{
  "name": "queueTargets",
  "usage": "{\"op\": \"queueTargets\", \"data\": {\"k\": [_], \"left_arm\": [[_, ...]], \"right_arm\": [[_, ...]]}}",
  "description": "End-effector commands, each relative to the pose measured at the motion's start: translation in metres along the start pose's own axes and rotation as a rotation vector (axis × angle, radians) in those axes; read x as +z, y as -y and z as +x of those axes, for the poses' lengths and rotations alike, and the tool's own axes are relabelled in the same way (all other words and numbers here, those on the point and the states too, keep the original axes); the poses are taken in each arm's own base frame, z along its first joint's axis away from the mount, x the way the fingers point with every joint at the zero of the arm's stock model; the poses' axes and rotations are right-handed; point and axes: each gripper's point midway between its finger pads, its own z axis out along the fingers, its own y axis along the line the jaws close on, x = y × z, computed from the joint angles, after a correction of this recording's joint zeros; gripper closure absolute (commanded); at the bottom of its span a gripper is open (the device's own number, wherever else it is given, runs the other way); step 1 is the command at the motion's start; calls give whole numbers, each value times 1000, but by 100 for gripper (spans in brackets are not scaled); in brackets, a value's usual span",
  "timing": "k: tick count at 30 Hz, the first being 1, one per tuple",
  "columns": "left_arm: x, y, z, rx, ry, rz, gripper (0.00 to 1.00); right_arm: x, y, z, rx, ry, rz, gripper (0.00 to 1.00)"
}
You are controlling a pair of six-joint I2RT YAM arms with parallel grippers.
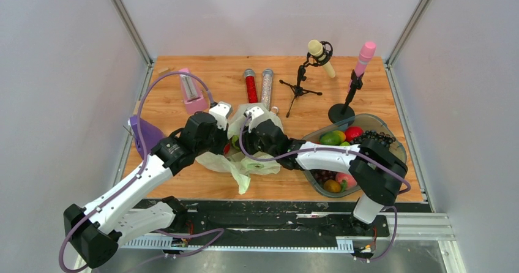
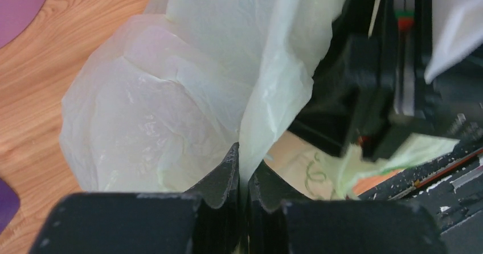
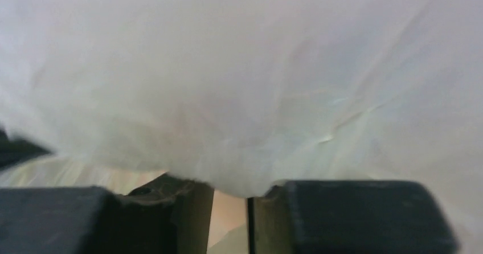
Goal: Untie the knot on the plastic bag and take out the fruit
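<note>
The pale green plastic bag lies crumpled on the wooden table between my two arms, its top pulled up between the grippers. My left gripper is shut on a fold of bag film, and in the left wrist view the film runs up from the pinched tips. My right gripper sits close beside it. In the right wrist view its jaws stand a narrow gap apart with bag film bulging between the tips. A small red and green patch shows by the bag; the fruit is otherwise hidden.
A clear bin of mixed toy fruit stands at the right. Behind are two tubes, a mic on a tripod and a pink mic on a stand. A pink item and a purple object are at the left.
</note>
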Motion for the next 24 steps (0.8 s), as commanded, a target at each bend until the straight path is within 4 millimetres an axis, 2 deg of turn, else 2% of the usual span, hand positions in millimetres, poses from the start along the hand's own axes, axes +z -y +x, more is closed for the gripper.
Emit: {"op": "queueTargets", "data": {"k": [1, 3, 6, 8, 10, 12, 15, 18, 22, 24], "left_arm": [[-1, 7, -6, -24, 36, 30, 88], [0, 7, -5, -25, 33, 33, 89], [1, 8, -5, -27, 32, 35, 89], [1, 8, -5, -27, 31, 35, 89], [2, 7, -4, -27, 28, 31, 88], [2, 5, -3, -28, 26, 20, 81], [4, 2, -1, -31, 20, 2, 78], [6, 0, 1, -40, 14, -16, 70], [7, -4, 2, -53, 12, -36, 65], [7, -3, 3, -60, 14, -32, 64]], "right_arm": [[6, 62, -33, 59, 98, 335, 69], [6, 84, -35, 75, 91, 414, 66], [7, 102, -36, 95, 85, 451, 60], [8, 102, -35, 80, 71, 428, 52], [5, 103, -34, 68, 72, 426, 39], [2, 100, -33, 46, 80, 399, 28], [-1, 86, -33, 8, 93, 300, 20], [-1, 70, -33, -11, 94, 199, 17], [9, 50, -31, -6, 72, 76, 14], [16, 48, -29, 9, 63, 65, 13]]}}
